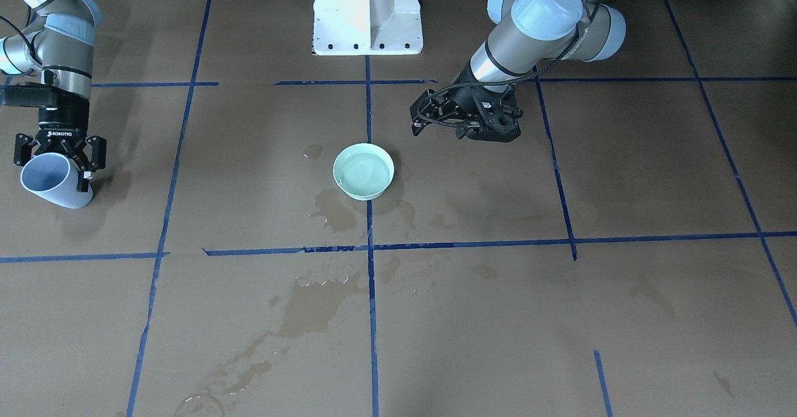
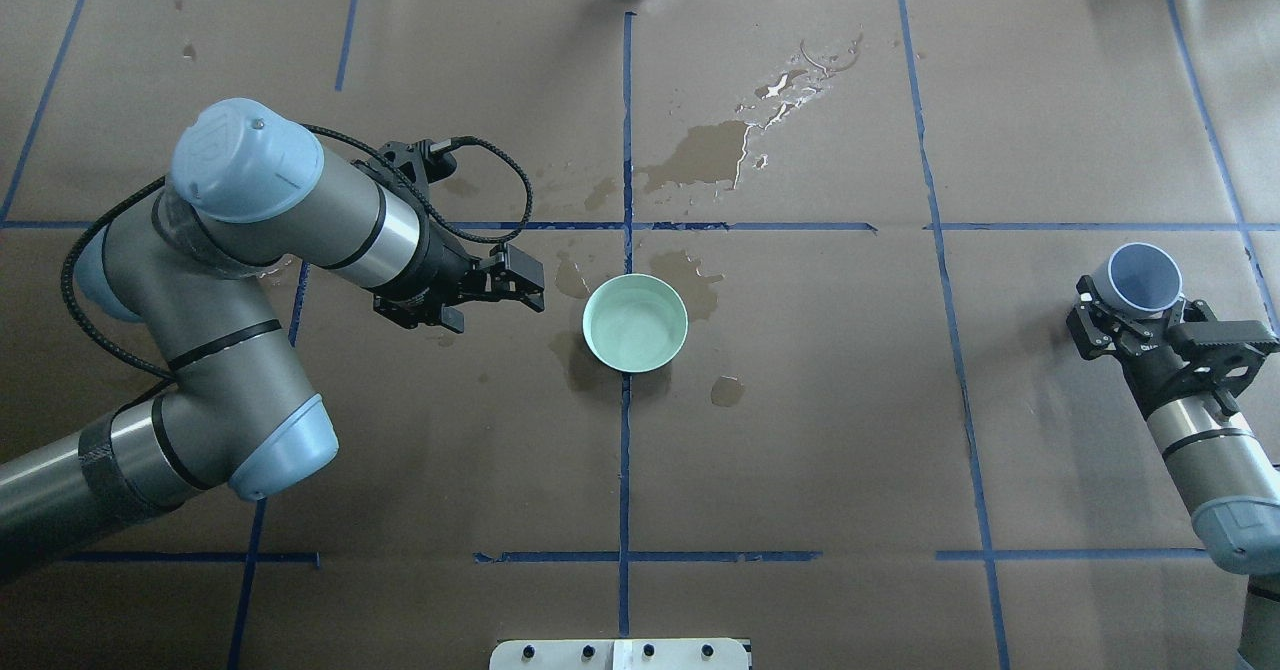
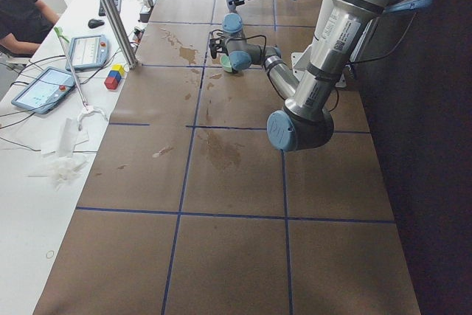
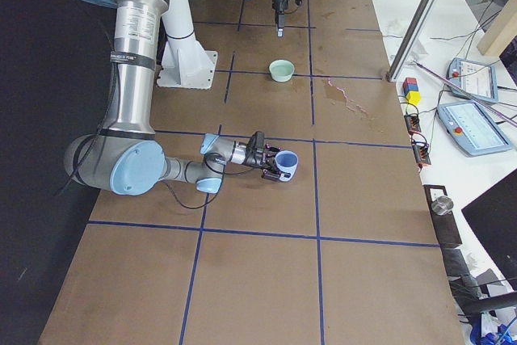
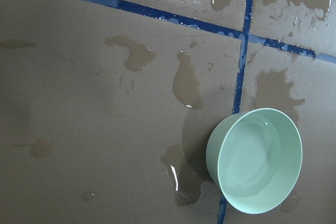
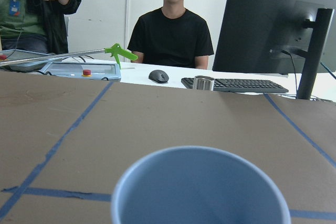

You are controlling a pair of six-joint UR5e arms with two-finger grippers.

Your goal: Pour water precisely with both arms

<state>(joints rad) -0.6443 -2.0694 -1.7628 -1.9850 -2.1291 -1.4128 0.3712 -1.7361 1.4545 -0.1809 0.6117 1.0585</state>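
Note:
A pale green bowl (image 1: 363, 171) stands at the table's middle and holds clear water (image 1: 365, 174); it also shows in the overhead view (image 2: 635, 323) and the left wrist view (image 5: 254, 159). My left gripper (image 2: 535, 285) hovers just left of the bowl in the overhead view, pointing at it, and looks open and empty (image 1: 416, 118). My right gripper (image 1: 57, 168) is far off at the table's right side, shut on a light blue cup (image 2: 1143, 278) standing upright with its mouth facing up. The cup's rim fills the bottom of the right wrist view (image 6: 199, 192).
Dark wet stains and puddles (image 2: 705, 155) spread around the bowl and toward the far edge. Blue tape lines grid the brown surface. The white pedestal base (image 1: 367, 12) stands at my side. Operators, tablets and a keyboard (image 6: 247, 84) sit beyond the far edge.

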